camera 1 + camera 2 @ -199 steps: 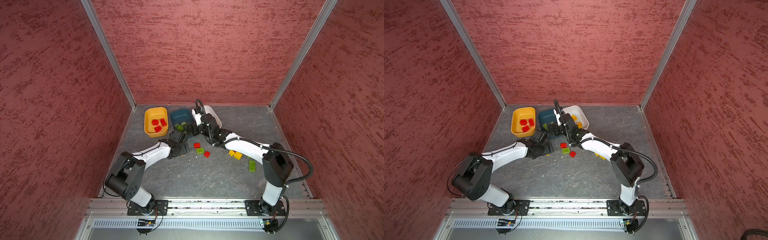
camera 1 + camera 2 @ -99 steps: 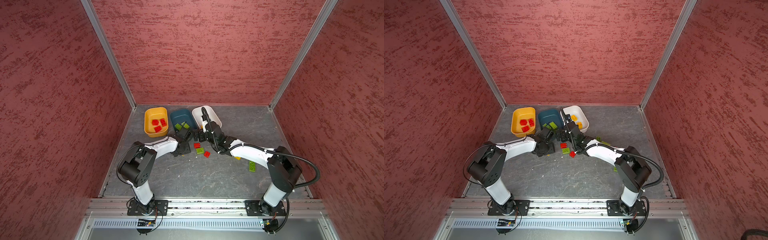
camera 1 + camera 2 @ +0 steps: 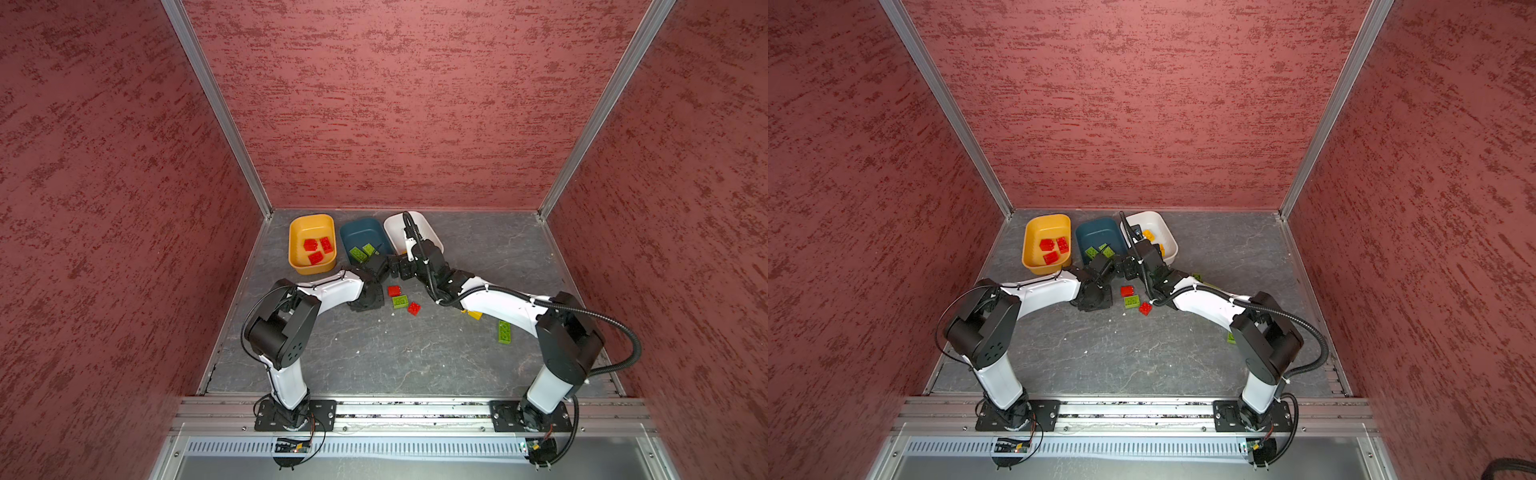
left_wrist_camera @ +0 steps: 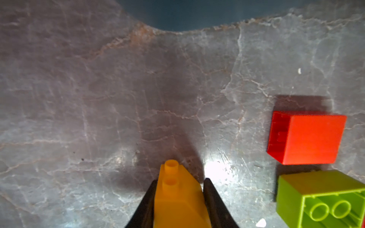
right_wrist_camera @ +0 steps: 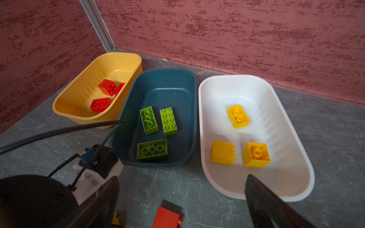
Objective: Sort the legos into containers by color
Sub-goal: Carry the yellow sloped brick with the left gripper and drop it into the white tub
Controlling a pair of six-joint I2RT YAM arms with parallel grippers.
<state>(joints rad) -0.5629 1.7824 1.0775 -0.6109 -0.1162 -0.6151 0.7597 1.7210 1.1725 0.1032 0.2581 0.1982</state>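
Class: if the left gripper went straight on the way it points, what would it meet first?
Likely the teal tub; only bare table lies between it and the held yellow brick. Depth unclear.

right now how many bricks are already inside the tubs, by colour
red bricks in the yellow tub: 3
green bricks in the teal tub: 3
yellow bricks in the white tub: 3
total: 9
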